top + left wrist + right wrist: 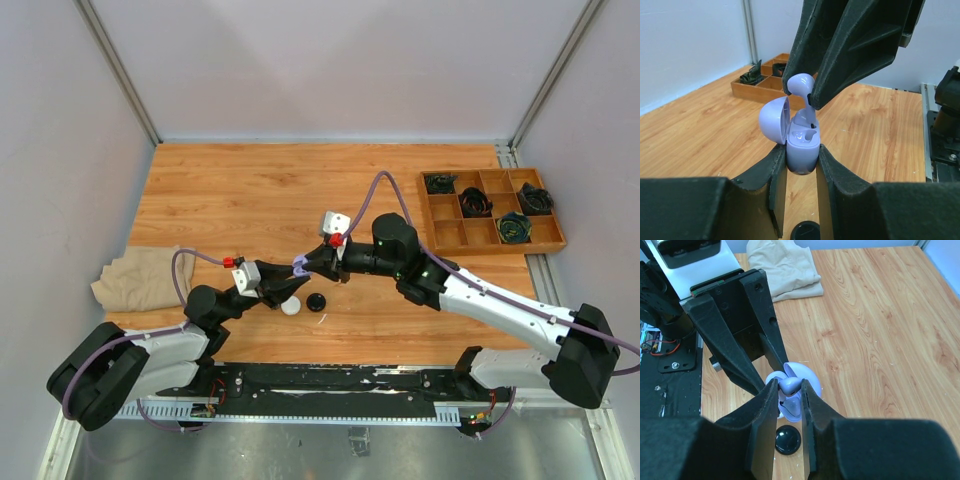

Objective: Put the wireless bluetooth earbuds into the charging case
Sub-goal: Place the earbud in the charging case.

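Observation:
My left gripper (801, 160) is shut on the open lavender charging case (801, 150), held above the table with its lid (774, 120) swung up to the left. My right gripper (788, 390) is shut on a lavender earbud (791, 384) and holds it just above the case's open wells; its stem reaches down into the case (799, 407). In the left wrist view the earbud (801, 86) sits between the right gripper's fingertips (830, 75). In the top view both grippers meet at the lavender case (299, 266) near the table's front middle.
A black round case (317, 301) and a white round case (290, 306) lie on the table below the grippers. A wooden tray (488, 211) with coiled black cables stands at the back right. A beige cloth (140, 277) lies at the left.

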Controlling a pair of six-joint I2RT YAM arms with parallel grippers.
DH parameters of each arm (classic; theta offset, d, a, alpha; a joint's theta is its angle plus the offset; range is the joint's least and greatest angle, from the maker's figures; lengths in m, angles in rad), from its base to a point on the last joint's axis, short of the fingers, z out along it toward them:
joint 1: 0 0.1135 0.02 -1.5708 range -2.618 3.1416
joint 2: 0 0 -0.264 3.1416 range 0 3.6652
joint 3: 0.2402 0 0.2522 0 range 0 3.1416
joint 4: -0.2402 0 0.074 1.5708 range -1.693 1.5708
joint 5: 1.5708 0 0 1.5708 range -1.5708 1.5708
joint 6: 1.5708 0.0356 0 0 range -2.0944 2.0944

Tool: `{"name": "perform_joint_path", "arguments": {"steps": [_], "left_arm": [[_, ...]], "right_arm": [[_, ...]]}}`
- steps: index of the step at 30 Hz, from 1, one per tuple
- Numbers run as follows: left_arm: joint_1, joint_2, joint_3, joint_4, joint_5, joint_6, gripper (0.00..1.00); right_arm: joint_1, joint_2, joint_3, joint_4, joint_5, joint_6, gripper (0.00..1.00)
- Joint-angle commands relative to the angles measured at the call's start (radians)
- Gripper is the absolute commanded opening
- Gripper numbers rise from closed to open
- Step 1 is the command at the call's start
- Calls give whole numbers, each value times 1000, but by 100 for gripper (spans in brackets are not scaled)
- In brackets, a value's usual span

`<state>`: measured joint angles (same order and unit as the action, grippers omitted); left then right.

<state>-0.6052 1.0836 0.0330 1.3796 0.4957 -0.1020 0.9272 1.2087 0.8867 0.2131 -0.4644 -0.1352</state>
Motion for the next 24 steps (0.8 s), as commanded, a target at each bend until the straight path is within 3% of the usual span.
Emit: {"name": "perform_joint_path", "arguments": {"steps": [1,17,24], "left_arm": [[2,4,-10,56,7,-6,0],[2,-1,-16,72,5,-19,0],[2,-2,-22,90,0,-22,0]], "right_arm": [[22,7,-11,32,-33,-11,9],[28,50,-10,41,-61,-14,12],[28,45,-16,36,-53,-14,22]]}}
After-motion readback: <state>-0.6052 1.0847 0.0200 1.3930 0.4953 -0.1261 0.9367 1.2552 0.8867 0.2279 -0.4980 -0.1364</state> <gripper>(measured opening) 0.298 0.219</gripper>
